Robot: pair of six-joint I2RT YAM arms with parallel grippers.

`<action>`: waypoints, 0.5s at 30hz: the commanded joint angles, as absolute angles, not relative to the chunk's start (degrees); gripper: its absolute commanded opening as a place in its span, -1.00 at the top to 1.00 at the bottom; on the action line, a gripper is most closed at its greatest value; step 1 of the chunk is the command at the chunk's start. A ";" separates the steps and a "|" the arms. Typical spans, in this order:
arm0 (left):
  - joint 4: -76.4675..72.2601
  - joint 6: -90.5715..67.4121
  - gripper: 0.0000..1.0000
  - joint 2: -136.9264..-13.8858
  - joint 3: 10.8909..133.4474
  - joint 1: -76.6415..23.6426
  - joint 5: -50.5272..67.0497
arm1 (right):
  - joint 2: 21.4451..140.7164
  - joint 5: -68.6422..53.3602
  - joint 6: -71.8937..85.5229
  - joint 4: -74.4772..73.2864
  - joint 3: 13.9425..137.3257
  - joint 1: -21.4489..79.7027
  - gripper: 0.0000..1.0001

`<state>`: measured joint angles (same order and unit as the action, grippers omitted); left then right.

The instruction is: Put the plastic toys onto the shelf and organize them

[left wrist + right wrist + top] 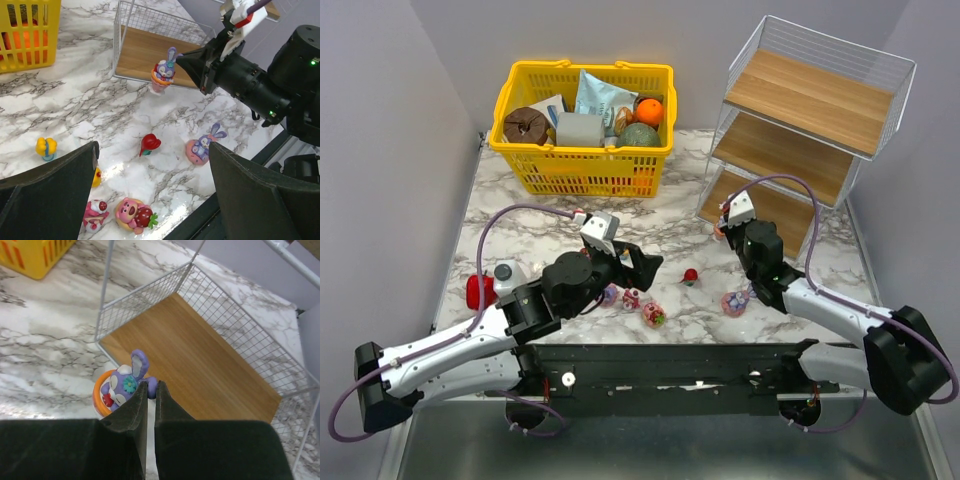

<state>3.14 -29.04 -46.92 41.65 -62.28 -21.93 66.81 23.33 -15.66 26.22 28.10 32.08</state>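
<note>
Placing step: the first toy is going onto the shelf (pixel 200 365). The task looks to be at its start, since no board in view carries a toy.
Right hand: the fingers of the right hand (pixel 151 384) are together but for a narrow slit, and the purple bunny's ear is pinched between them.
Toy in hand: the purple bunny figurine (pixel 122 385) hangs by its ear from the right fingertips.
Contact: the tips are closed on the bunny's ear.
Bunny position: it is held in the air above the worktop (pixel 100 100), just outside the front wire rim of the lowest tier and near that tier's corner.
Left hand: the fingers of the left hand (pixel 152 147) are wide apart and hold nothing. It hovers over the loose toys.
Loose toys: the red heart toy (pixel 149 144), pink round figurine (pixel 200 147), yellow figurine (pixel 46 147) and pink bear (pixel 132 214) all lie on the worktop, well apart from the shelf.
Next move, right: it probably needs to carry the bunny over the wire rim, set it on the lowest board and let go.
Caution: the bunny's base could catch on the front rim, so the lift must clear the wire before moving inward.
Next move, left: the red heart toy lies below the gap between the fingers and is the nearest candidate to grasp.
</note>
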 commanded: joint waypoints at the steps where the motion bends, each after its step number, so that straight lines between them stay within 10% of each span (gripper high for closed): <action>1: 0.19 -29.71 -0.98 -45.00 38.85 -62.49 -20.30 | 68.64 24.96 -22.93 41.12 26.64 30.33 0.99; 15: -3.87 -25.05 -0.98 -42.10 34.89 -62.49 -23.55 | 74.26 18.63 -30.41 42.44 26.72 26.10 0.99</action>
<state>-1.34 -27.11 -43.55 35.66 -62.28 -21.47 72.23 21.32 -27.94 36.42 27.35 26.48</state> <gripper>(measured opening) 0.990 0.135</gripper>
